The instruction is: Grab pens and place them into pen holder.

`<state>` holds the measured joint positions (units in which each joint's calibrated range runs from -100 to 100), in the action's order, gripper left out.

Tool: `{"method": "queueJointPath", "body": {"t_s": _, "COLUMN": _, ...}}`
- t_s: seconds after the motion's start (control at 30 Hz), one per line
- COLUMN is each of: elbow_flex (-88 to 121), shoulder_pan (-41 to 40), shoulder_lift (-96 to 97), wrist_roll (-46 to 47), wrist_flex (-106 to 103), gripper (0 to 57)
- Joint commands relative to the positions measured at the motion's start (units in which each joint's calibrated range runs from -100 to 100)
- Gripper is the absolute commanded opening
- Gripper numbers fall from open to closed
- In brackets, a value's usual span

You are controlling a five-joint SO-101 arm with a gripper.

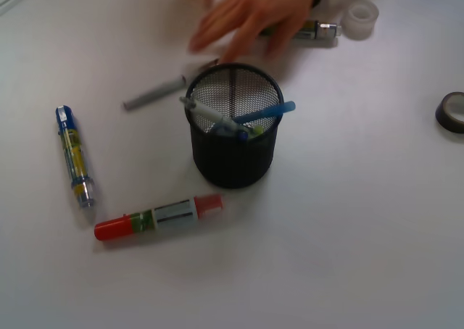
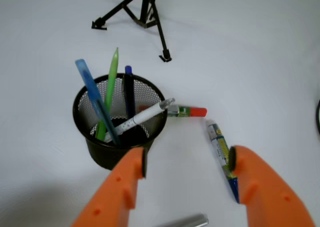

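The black mesh pen holder (image 2: 102, 154) stands upright just ahead of my gripper (image 2: 187, 158), whose orange jaws are wide open with a blue-capped marker in view between them. Four pens lean inside it: light blue (image 2: 92, 94), green (image 2: 112, 82), dark blue (image 2: 129, 92) and white (image 2: 147, 114). A silver pen (image 2: 187, 221) lies on the table below the jaws, close to my gripper. In the front view the holder (image 1: 232, 159) is central and the silver pen (image 1: 156, 93) lies behind it to the left. Nearly all of my gripper is beyond that view's top edge.
A blurred human hand (image 1: 254, 17) reaches in at the back, over the silver pen's end. Fat markers lie around: blue-capped (image 1: 74, 155), red-capped (image 1: 156, 217), and one under the hand (image 1: 319, 30). A white tape roll (image 1: 360, 17), a dark roll (image 1: 453, 111) and a tripod (image 2: 145, 12) also stand here.
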<state>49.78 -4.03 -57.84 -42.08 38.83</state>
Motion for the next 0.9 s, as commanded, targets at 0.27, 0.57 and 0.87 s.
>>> {"method": "queueJointPath", "body": {"t_s": 0.27, "elbow_flex": 15.5, "shoulder_pan": 5.6, "shoulder_lift": -0.7, "wrist_roll": -14.1, "wrist_flex": 2.6, "gripper": 19.7}}
{"method": "queueJointPath", "body": {"t_s": 0.57, "elbow_flex": 16.3, "shoulder_pan": 8.0, "shoulder_lift": -0.8, "wrist_roll": 5.4, "wrist_flex": 9.1, "gripper": 19.7}}
{"method": "queueJointPath", "body": {"t_s": 0.87, "elbow_flex": 6.2, "shoulder_pan": 10.9, "shoulder_lift": 2.2, "wrist_roll": 24.2, "wrist_flex": 37.5, "gripper": 19.4}}
